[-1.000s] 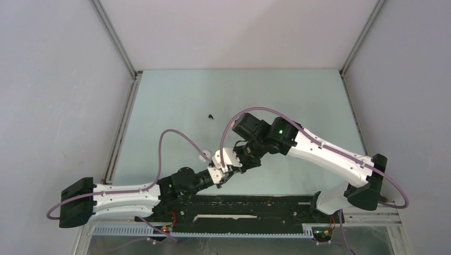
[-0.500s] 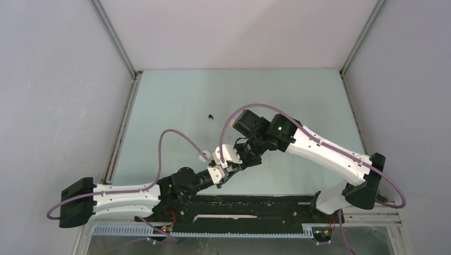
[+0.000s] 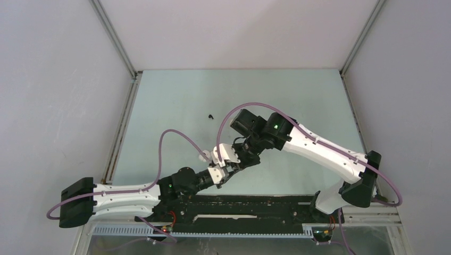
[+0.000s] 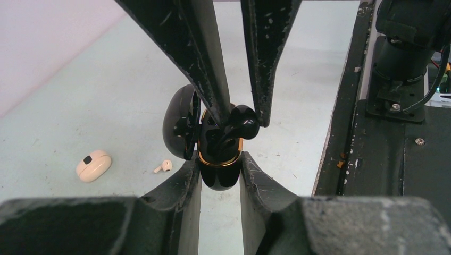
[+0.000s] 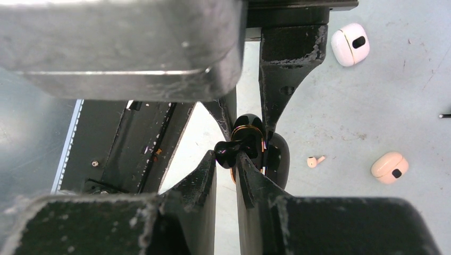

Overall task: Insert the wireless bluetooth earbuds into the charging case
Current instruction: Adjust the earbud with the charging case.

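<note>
Right pincer (image 5: 227, 157) holds black earbud (image 4: 242, 121) at open case (image 4: 218, 181) in left pincer (image 4: 219, 166).

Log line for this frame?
left gripper: shut on black case, lid open | right gripper: shut on black earbud | earbud at case mouth, not seated | loose: beige case, beige earbud, white case

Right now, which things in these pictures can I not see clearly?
1. Left wrist view: inside of the black case in the left tool, hidden by the right tool and the black earbud it grips.
2. Top view: case and earbud hidden under both tools.
3. Top view: a dark speck, too small to name.
4. Right wrist view: a dark object, cut off by the right edge.
</note>
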